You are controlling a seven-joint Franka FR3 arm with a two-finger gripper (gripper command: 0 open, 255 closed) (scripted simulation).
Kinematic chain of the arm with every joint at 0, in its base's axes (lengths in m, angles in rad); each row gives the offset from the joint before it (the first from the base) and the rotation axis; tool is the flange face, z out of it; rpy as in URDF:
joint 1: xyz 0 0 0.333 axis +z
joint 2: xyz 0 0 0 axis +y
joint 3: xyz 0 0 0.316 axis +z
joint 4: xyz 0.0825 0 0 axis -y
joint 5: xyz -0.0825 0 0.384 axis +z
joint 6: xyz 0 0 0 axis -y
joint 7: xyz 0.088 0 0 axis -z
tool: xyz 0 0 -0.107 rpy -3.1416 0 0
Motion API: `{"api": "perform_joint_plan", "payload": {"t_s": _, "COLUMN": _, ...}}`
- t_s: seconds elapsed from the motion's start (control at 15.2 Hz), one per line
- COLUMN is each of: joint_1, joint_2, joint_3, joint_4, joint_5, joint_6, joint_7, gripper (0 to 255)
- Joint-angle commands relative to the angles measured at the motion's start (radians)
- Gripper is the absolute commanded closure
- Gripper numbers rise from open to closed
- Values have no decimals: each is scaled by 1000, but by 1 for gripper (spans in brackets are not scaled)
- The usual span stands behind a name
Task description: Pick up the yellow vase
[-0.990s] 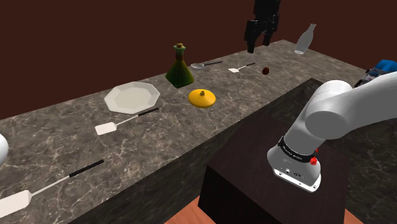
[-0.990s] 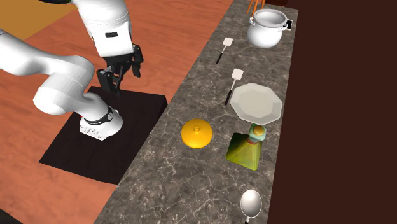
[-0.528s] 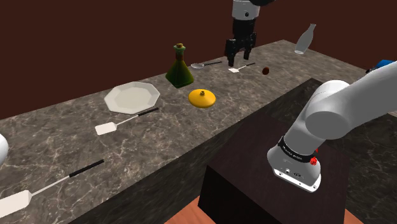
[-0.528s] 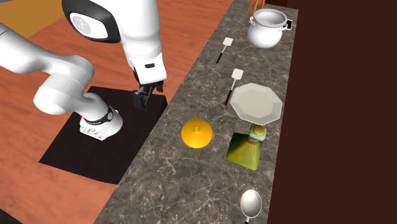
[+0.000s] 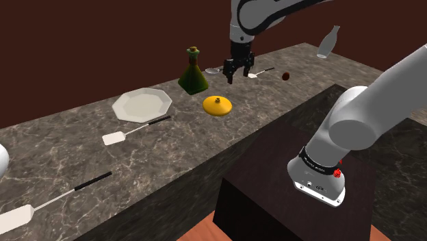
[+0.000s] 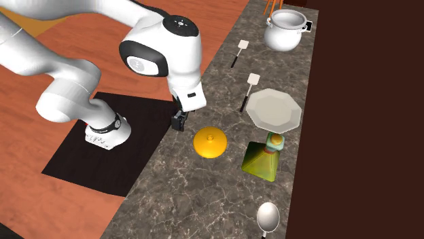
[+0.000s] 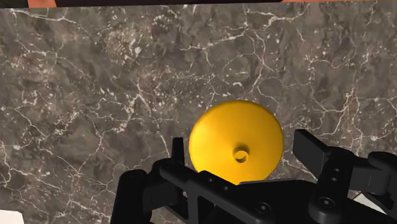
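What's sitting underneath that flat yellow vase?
The yellow vase rests straight on the dark veined counter, which shows all round it. The patch right beneath is covered by the vase itself.

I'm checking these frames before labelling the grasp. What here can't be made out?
Wrist view: part of the vase is hidden behind the body of the open gripper.
Second exterior view: the handle of the spoon is cut off by the picture's bottom edge.
Shoulder view: the small dark thing is too small to identify.
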State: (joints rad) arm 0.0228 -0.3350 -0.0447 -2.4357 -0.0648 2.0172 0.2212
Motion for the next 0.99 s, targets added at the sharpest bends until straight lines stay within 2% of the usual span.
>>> {"api": "perform_joint_plan", "payload": {"t_s": 0.0, "joint_1": 4, "joint_2": 72, "joint_3": 2, "joint_4": 12, "joint_5": 6, "joint_6": 67, "joint_7": 8, "gripper": 0}}
{"api": "perform_joint_plan", "payload": {"t_s": 0.46, "joint_1": 13, "joint_2": 336, "joint_3": 6, "joint_4": 106, "joint_5": 26, "joint_6": 256, "joint_7": 18, "gripper": 0}}
{"api": "perform_joint_plan", "payload": {"t_s": 0.92, "joint_1": 12, "joint_2": 401, "joint_3": 6, "joint_4": 86, "joint_5": 26, "joint_6": 342, "joint_7": 20, "gripper": 0}}
